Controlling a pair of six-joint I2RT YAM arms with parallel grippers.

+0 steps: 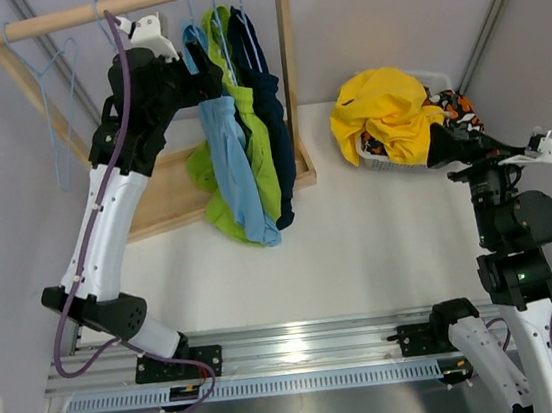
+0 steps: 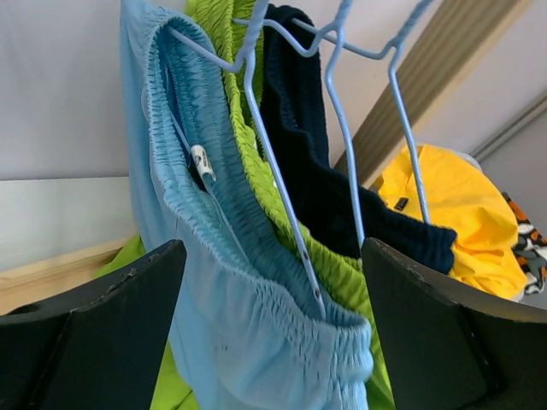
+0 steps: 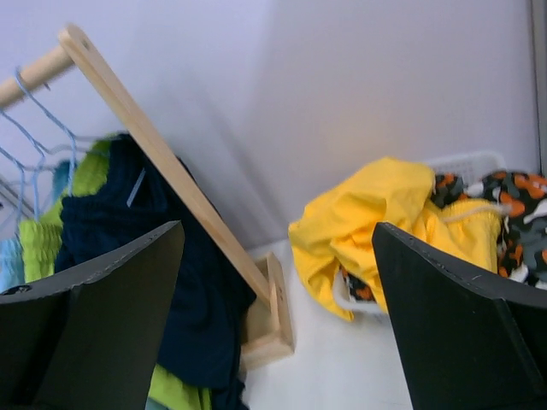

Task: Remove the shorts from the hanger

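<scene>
Landmark: we place everything by the wooden rack [image 1: 135, 2].
Left gripper [image 2: 269, 256]: spread just under the rack's rail, straddling the light blue shorts [image 2: 248, 342] on their wire hanger [image 2: 273, 171], which we judge is next off.
Right gripper [image 3: 278, 235]: spread and empty, well right of the rack.
On the rack: lime green shorts [image 1: 259, 133] and navy shorts [image 1: 273, 116] beside the blue.
Right of the rack: yellow shorts [image 1: 385, 107] and patterned shorts [image 1: 453, 104] in the basket [image 1: 433, 75], finished.
Writing: white tag [image 2: 201, 161] inside the blue waistband, which we cannot read.

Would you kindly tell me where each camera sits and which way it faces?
Top external: above, behind the bases, looking down on table; left arm and right arm show.
Left wrist: faces light blue shorts between the open left gripper.
Right wrist: faces rack, yellow shorts; right gripper frames it.
Shared: yellow shorts in all three.
</scene>
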